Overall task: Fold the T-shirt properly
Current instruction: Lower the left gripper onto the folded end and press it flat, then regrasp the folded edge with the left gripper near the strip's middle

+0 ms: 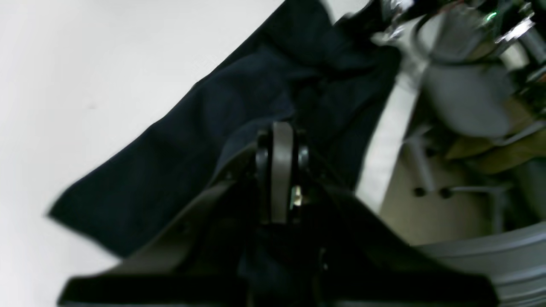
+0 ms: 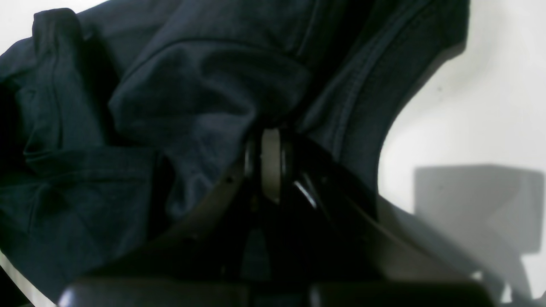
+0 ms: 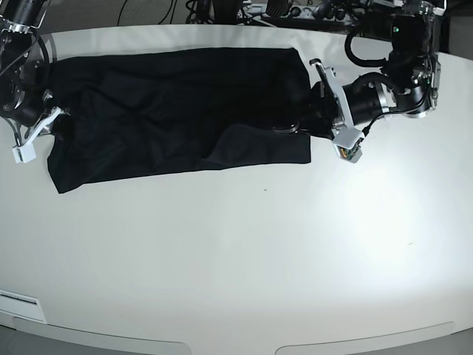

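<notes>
The black T-shirt [image 3: 177, 111] lies stretched out along the far half of the white table [image 3: 244, 259], with a folded flap near its lower right. My left gripper [image 3: 310, 118] is at the shirt's right end. In the left wrist view its fingers [image 1: 282, 128] are shut, with a fold of the dark T-shirt [image 1: 179, 140] bunched over the tips. My right gripper [image 3: 53, 123] is at the shirt's left end. In the right wrist view it is shut [image 2: 271, 132] on gathered T-shirt cloth [image 2: 192, 85].
Cables and equipment [image 3: 244, 11] crowd the table's far edge. Beyond that edge, the left wrist view shows a grey chair and stands [image 1: 469, 98]. The wide white tabletop stretches toward the near rim [image 3: 222, 340].
</notes>
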You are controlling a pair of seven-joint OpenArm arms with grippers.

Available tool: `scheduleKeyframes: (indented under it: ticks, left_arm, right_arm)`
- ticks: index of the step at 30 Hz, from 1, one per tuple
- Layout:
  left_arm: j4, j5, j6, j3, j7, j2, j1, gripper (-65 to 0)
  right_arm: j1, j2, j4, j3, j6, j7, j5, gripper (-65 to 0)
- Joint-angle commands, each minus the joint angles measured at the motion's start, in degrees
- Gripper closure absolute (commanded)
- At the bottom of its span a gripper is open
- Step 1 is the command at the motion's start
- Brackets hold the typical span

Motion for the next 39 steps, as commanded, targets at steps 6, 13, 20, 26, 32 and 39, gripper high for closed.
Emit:
scheduleKeyframes:
  ticks: [6,13,20,26,32,39]
  left_arm:
    - [1.0,-2.3,-0.5,-0.1,-0.1,4.8,0.0,0.0]
    - [0.9,-0.7,-0.5,6.1,0.3,8.8,0.8,0.0]
    - [0.9,5.2,-0.5,14.5,1.2,9.6,0.8,0.0]
    - [0.9,5.9,-0.5,14.4,0.8,9.6,0.5,-20.5]
    - [2.3,-0.2,-0.5,10.8,1.0,9.6,-1.2,-32.9]
    - [9.0,-1.2,-0.5,-1.9,-0.2,9.9,-1.4,0.0]
  right_arm:
    - [0.5,1.0,0.7,0.3,0.1,0.2,0.8,0.0]
    - [0.5,1.0,0.7,0.3,0.1,0.2,0.8,0.0]
    - [0.5,1.0,0.7,0.3,0.1,0.2,0.8,0.0]
    - [0.5,1.0,0.7,0.3,0.1,0.0,0.8,0.0]
    - [0.5,1.0,0.7,0.3,0.1,0.0,0.8,0.0]
    - [0.5,1.0,0.7,0.3,0.1,0.1,0.8,0.0]
